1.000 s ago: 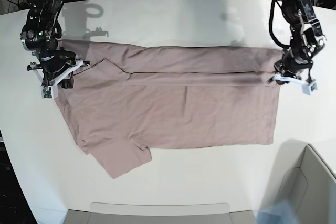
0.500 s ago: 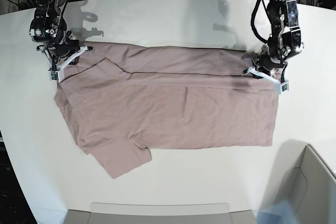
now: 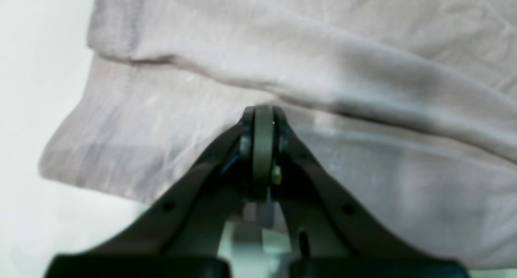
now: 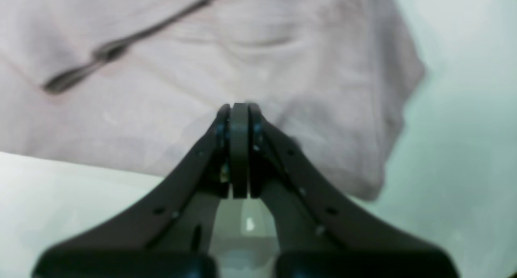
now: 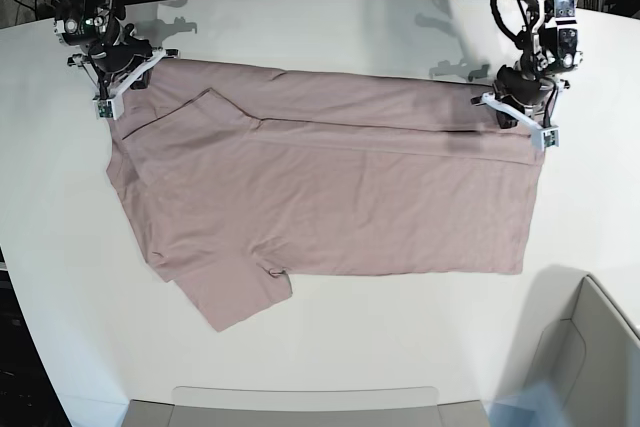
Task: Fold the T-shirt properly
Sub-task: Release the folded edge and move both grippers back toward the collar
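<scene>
- At the T-shirt [image 5: 330, 197] far edge, we see left gripper [image 5: 522, 117] and right gripper [image 5: 118, 72] each pinching cloth.
- We judge it thin, limp; grip hems.

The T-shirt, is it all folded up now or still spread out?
Mostly spread out. The T-shirt lies flat across the table, with only its far edge doubled over in a long strip and one sleeve sticking out at the near side.
</scene>
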You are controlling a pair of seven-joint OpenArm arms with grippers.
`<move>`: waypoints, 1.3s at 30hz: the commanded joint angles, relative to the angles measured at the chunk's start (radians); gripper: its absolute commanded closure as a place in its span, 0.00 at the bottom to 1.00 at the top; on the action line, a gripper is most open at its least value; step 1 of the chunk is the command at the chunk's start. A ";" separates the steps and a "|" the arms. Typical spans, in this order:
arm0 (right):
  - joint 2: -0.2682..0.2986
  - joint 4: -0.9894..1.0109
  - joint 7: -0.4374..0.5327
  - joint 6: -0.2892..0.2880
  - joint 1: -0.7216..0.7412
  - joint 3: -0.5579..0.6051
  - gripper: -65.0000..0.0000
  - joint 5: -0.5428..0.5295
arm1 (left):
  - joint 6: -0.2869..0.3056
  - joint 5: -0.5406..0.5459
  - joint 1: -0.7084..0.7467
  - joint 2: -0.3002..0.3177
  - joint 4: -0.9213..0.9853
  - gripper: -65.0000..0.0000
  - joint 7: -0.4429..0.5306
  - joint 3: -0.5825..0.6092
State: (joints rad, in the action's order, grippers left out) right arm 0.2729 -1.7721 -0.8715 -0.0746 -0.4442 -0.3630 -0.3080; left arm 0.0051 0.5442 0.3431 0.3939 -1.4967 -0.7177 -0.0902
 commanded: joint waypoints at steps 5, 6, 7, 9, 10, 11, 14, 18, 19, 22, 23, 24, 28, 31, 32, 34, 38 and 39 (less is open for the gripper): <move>0.038 -0.035 -0.013 0.002 -0.083 -0.008 1.00 0.005 | -0.063 -0.063 0.158 0.000 0.026 1.00 -0.247 0.004; 0.049 -0.035 -0.013 0.002 -0.095 -0.008 1.00 0.005 | -0.063 -0.063 0.178 0.000 0.009 1.00 -0.247 0.008; 0.059 -0.035 -0.013 0.002 -0.110 -0.008 1.00 -0.004 | -0.063 -0.063 0.199 -0.002 -0.014 1.00 -0.248 0.010; 0.078 -0.036 -0.013 0.002 -0.133 -0.011 1.00 -0.046 | -0.063 -0.063 0.230 -0.003 -0.049 1.00 -0.256 0.010; 0.093 -0.036 -0.013 0.002 -0.147 -0.011 1.00 -0.078 | -0.063 -0.063 0.248 -0.005 -0.063 1.00 -0.256 0.010; 0.105 -0.036 -0.013 0.002 -0.161 -0.011 1.00 -0.110 | -0.063 -0.063 0.262 -0.005 -0.071 1.00 -0.256 0.010; 0.128 -0.035 -0.013 0.002 -0.184 -0.011 1.00 -0.179 | -0.063 -0.063 0.296 -0.005 -0.084 1.00 -0.257 0.010; 0.139 -0.035 -0.013 0.002 -0.192 -0.011 1.00 -0.188 | -0.063 -0.063 0.343 -0.005 -0.084 1.00 -0.257 0.010; 0.139 -0.035 -0.013 0.002 -0.192 -0.011 1.00 -0.187 | -0.063 -0.063 0.356 -0.006 -0.092 1.00 -0.256 0.010; 0.139 -0.035 -0.013 0.002 -0.192 -0.005 1.00 -0.187 | -0.063 -0.063 0.402 -0.006 -0.144 1.00 -0.254 0.007; 0.139 -0.035 -0.013 0.002 -0.192 -0.005 1.00 -0.187 | -0.063 -0.063 0.414 -0.006 -0.169 1.00 -0.257 0.004; 0.137 -0.035 -0.013 0.002 -0.192 -0.003 1.00 -0.187 | -0.063 -0.063 0.423 -0.006 -0.192 1.00 -0.257 0.002; 0.136 -0.036 -0.013 0.002 -0.192 -0.005 1.00 -0.191 | -0.064 -0.063 0.431 -0.006 -0.258 1.00 -0.259 0.000; 0.131 -0.064 -0.013 0.002 -0.183 -0.011 1.00 -0.193 | -0.069 -0.063 0.419 -0.006 -0.296 1.00 -0.259 -0.001; 0.131 -0.082 -0.013 0.002 -0.183 -0.011 1.00 -0.193 | -0.070 -0.063 0.400 -0.006 -0.315 1.00 -0.259 -0.001; 0.130 -0.131 -0.013 0.002 -0.183 -0.011 1.00 -0.190 | -0.070 -0.065 0.362 -0.006 -0.359 1.00 -0.262 -0.001; 0.130 -0.223 -0.013 0.009 -0.179 -0.014 1.00 -0.187 | -0.072 -0.065 0.284 -0.006 -0.454 1.00 -0.359 -0.003; 0.130 -0.242 -0.016 0.009 -0.170 -0.020 1.00 -0.187 | -0.072 -0.065 0.256 -0.008 -0.473 1.00 -0.389 -0.003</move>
State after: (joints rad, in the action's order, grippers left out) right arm 0.3893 -1.9972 -0.8997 -0.0692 -0.6147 -0.3702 -0.4946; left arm -0.0586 0.4816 0.5991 0.3740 -1.9507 -1.1221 -0.0856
